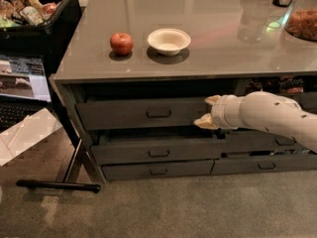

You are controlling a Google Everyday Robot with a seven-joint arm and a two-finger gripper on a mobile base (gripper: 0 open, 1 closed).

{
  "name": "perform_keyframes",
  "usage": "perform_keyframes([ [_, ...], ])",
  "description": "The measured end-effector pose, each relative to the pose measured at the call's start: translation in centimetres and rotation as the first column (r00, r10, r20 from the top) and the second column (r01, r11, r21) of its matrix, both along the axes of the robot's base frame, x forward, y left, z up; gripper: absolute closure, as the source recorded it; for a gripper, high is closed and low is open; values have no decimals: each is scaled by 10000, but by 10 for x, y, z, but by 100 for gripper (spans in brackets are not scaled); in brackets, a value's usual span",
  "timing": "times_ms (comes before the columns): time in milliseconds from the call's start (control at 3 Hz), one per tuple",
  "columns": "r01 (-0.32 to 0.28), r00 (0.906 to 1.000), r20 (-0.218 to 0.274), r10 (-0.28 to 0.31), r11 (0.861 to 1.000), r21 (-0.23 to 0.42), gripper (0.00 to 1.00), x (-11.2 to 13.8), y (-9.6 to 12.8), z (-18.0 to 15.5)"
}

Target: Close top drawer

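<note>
The top drawer [124,114] is the tall dark-grey front under the counter edge, with a small loop handle [158,114] at its centre. It stands slightly out, with a dark gap above it. My gripper [208,111] is at the drawer's right end, right of the handle, on a white arm reaching in from the right. Its two tan fingers are spread apart, one high [213,100] and one low [203,123], against the drawer front. It holds nothing.
Shallower grey drawers [158,151] sit below, and a narrower stack [267,163] to the right. The counter [208,14] carries an apple [121,43], a white bowl [169,40] and a jar [302,21]. A black bin [44,24], a laptop [22,78] and a floor stand [57,185] are at left.
</note>
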State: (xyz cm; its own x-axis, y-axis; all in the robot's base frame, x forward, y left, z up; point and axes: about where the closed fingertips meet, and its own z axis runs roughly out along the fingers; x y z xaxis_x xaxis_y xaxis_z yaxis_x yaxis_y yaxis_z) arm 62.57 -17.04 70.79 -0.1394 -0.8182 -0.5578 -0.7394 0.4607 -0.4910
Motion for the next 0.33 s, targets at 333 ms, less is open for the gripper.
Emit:
perform_keyframes([
  [333,124,9999,-82,-123,9999,116,66,-3,-7,1],
])
